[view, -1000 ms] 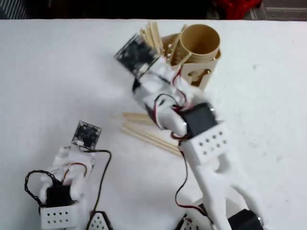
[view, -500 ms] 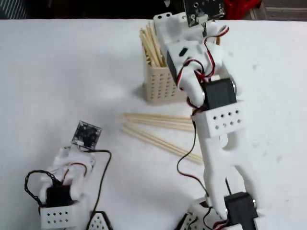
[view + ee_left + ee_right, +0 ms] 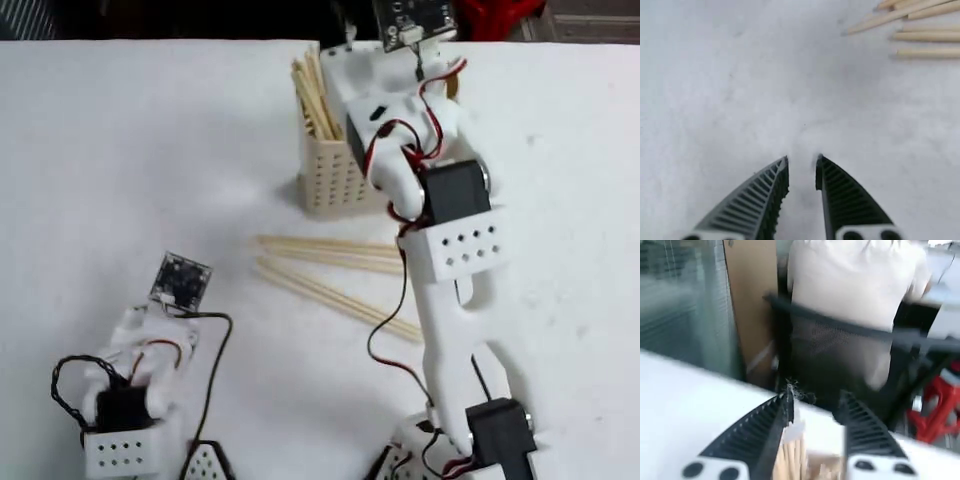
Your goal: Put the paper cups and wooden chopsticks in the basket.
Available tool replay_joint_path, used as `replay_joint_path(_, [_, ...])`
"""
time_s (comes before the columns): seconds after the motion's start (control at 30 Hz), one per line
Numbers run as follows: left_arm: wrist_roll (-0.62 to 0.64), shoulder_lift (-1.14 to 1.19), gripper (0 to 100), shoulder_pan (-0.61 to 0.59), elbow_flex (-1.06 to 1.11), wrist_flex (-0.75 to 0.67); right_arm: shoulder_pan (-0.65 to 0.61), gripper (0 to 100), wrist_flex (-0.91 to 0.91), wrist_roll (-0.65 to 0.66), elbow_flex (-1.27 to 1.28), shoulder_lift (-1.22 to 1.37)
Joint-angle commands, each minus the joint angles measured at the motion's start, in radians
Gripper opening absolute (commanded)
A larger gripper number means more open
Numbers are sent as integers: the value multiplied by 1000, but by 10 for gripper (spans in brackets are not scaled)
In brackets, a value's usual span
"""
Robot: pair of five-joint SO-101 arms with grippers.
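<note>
Lying loose on the table [image 3: 150, 120]: chopsticks [image 3: 330, 268], long axis crosswise, near basket [image 3: 330, 185], on the arms' side. Left gripper [image 3: 802, 160]: slightly apart, empty, nearer their ends. Right gripper [image 3: 816, 396]: apart, empty, raised over the basket, which holds more chopsticks.

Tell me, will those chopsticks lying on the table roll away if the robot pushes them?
Probably a little. The loose chopsticks are thin, straight sticks lying flat on the table, so a sideways push would likely roll or scatter them. They look stiff and light, so they shouldn't droop when lifted.
</note>
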Motion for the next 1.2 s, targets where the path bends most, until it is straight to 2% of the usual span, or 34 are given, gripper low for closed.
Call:
replay_joint_path(0.0, [0, -8, 109, 12, -3, 6, 2, 41, 259, 11, -46, -36])
replay_joint_path(0.17, [0, -8, 109, 12, -3, 6, -134, 31, 529, 275, 15, -28])
replay_joint_path(0.27, [0, -8, 109, 12, -3, 6, -237, 32, 591, 331, 166, -28])
replay_joint_path(0.37, [0, -8, 109, 12, -3, 6, -274, 32, 519, 353, 370, -27])
replay_joint_path(0.53, [0, -8, 109, 12, -3, 6, -269, 32, 225, 344, 727, -18])
replay_joint_path(0.7, [0, -8, 109, 12, -3, 6, -268, 33, -15, 347, 962, -16])
replay_joint_path(0.93, [0, -8, 109, 12, -3, 6, -268, 152, -48, 353, 937, 119])
replay_joint_path(1.17, [0, -8, 109, 12, -3, 6, -262, 129, -47, 354, 847, 295])
